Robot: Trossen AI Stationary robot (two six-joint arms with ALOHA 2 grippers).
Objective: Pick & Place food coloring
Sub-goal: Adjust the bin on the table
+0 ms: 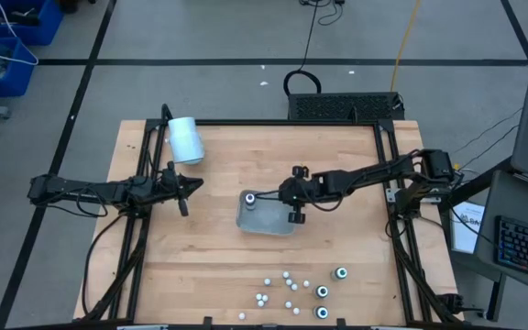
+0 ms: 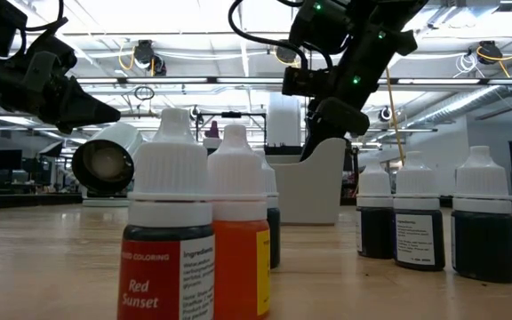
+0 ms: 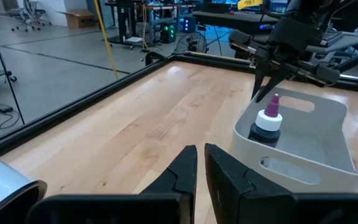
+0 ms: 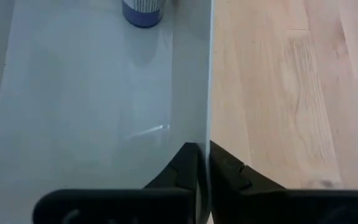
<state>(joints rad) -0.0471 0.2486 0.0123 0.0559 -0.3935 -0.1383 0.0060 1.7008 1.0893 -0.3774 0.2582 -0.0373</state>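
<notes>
Several food coloring bottles [image 1: 291, 293] stand upright near the table's near edge, and they fill the front of the low view [image 2: 172, 231]. One dark bottle with a white collar and a purple tip [image 3: 267, 124] stands in the grey tray [image 1: 266, 220] at mid-table. My right gripper [image 1: 294, 213] is at the tray's far wall, shut on it. My left gripper [image 1: 189, 188] is shut and empty above the table, left of the tray. My right gripper pinches the tray's far wall at its rim [image 4: 210, 124] between its two fingers, one inside the tray and one outside. The fingers come from above, pointing down. The tray rests on its bottom on the table.
A large white cylinder [image 1: 185, 139] lies on its side at the far left, and its open end shows in the low view [image 2: 105, 162]. Bare wood lies between the tray and the bottles. A black frame rims the table.
</notes>
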